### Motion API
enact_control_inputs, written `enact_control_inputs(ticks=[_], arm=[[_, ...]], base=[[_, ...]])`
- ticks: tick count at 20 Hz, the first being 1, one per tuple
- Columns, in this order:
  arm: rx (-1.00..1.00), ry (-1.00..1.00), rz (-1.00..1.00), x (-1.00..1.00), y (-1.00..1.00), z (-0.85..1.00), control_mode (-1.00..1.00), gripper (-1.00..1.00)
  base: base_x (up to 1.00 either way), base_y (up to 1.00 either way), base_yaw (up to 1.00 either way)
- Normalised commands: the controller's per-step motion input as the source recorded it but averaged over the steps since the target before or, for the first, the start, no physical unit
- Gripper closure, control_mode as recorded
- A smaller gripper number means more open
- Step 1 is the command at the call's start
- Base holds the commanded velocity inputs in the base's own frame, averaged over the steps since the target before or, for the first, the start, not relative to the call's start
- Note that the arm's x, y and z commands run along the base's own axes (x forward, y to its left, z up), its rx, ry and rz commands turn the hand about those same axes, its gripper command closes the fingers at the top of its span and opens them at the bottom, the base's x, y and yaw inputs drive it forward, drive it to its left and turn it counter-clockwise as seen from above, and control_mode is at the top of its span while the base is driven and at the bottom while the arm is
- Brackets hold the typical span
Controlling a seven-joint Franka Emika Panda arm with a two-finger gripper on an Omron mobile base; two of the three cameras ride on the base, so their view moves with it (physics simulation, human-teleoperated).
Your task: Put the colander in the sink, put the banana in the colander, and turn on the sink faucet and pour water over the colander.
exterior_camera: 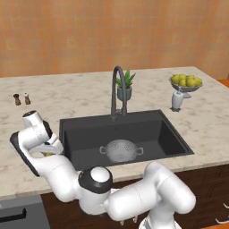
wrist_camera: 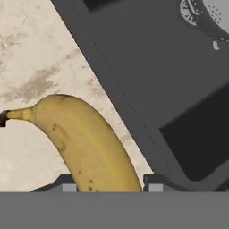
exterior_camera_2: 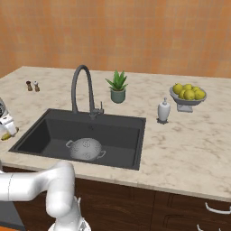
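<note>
The colander (exterior_camera: 120,150) (exterior_camera_2: 85,149) stands upright in the middle of the black sink (exterior_camera: 67,121) (exterior_camera_2: 140,144), below the arched faucet (exterior_camera: 117,89) (exterior_camera_2: 81,85). No water runs from the spout. On the marble counter left of the basin lies the banana (wrist_camera: 85,143), its dark stem tip pointing away from the hand. My gripper (wrist_camera: 112,185) (exterior_camera: 47,151) (exterior_camera_2: 6,131) reaches down over it, and both fingertips press against the sides of the fruit's near end. A sliver of yellow banana (exterior_camera: 46,154) shows under the hand. The colander's rim (wrist_camera: 219,13) peeks in at the hand view's top right.
A potted plant (exterior_camera: 125,87) stands behind the faucet. A footed bowl of yellow-green fruit (exterior_camera: 185,82) and a white soap dispenser (exterior_camera: 177,100) are right of the sink. Two small shakers (exterior_camera: 21,98) sit at the counter's far left. The sink's edge (wrist_camera: 134,120) runs close beside the banana.
</note>
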Motion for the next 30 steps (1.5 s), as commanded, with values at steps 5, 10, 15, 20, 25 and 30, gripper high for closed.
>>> enact_control_inputs(ticks=[5, 10, 15, 20, 25, 30], arm=[[0.00, -0.36, -0.25, -0.46, -0.99, 0.54, -1.00, 1.00], [0.00, -0.38, -0.19, -0.44, -1.00, 0.97, -1.00, 1.00], [0.04, -0.28, -0.05, -0.56, -1.00, 1.00, -1.00, 1.00], [0.08, -0.30, 0.01, -0.74, -0.92, 1.00, -1.00, 1.00], [0.07, -0.28, 0.07, -0.72, -0.76, 1.00, -1.00, 1.00], [0.05, -0.32, 0.07, -0.61, -0.90, 1.00, -1.00, 1.00]], base=[[0.00, 0.00, 0.00], [0.00, 0.00, 0.00], [0.00, 0.00, 0.00], [0.00, 0.00, 0.00], [0.00, 0.00, 0.00], [0.00, 0.00, 0.00]])
